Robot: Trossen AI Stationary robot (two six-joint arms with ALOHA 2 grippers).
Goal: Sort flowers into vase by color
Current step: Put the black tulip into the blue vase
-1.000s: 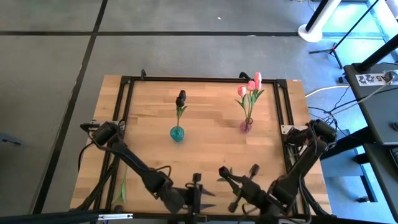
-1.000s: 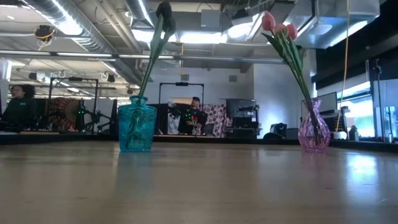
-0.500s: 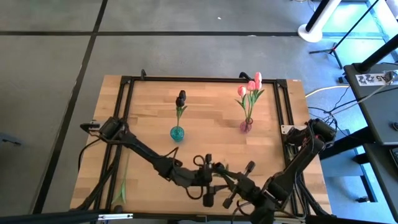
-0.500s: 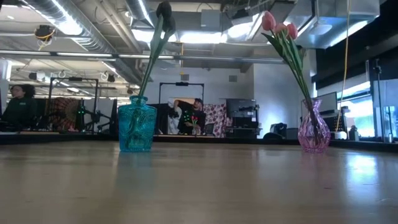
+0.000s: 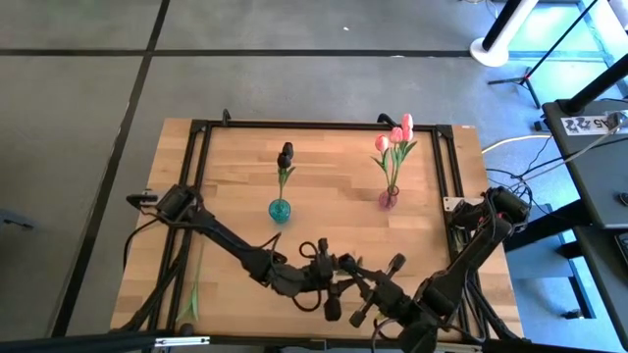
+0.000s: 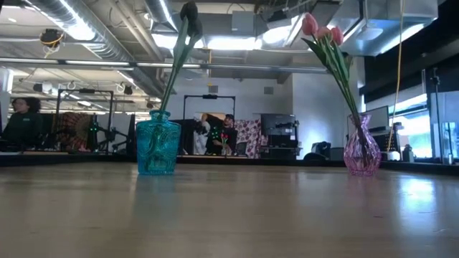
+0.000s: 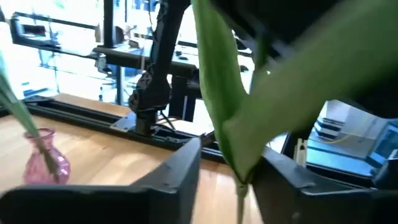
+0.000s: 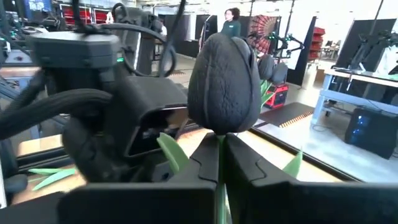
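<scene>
At the table's near edge, the right gripper point(image 8: 221, 165) is clamped on a black tulip point(image 8: 224, 84) by its stem. The left gripper point(image 7: 239, 180) flanks its green leaf point(image 7: 233, 112); whether it grips is unclear.

Two vases stand on the desk point(image 5: 235, 196): one teal vase point(image 5: 280, 210) at about 11 o'clock from the desk's middle, one pink vase point(image 5: 389, 199) at about 1 o'clock. Three pink tulips point(image 5: 395, 135) stand in the pink vase. Two black tulips point(image 5: 286, 154) stand in the teal vase. One more black tulip point(image 8: 222, 84) is pinched between the right gripper's point(image 8: 219, 163) fingers at 6 o'clock. Two arms reach over the desk. One loose stem point(image 5: 193, 294) lies at 8 o'clock.
</scene>
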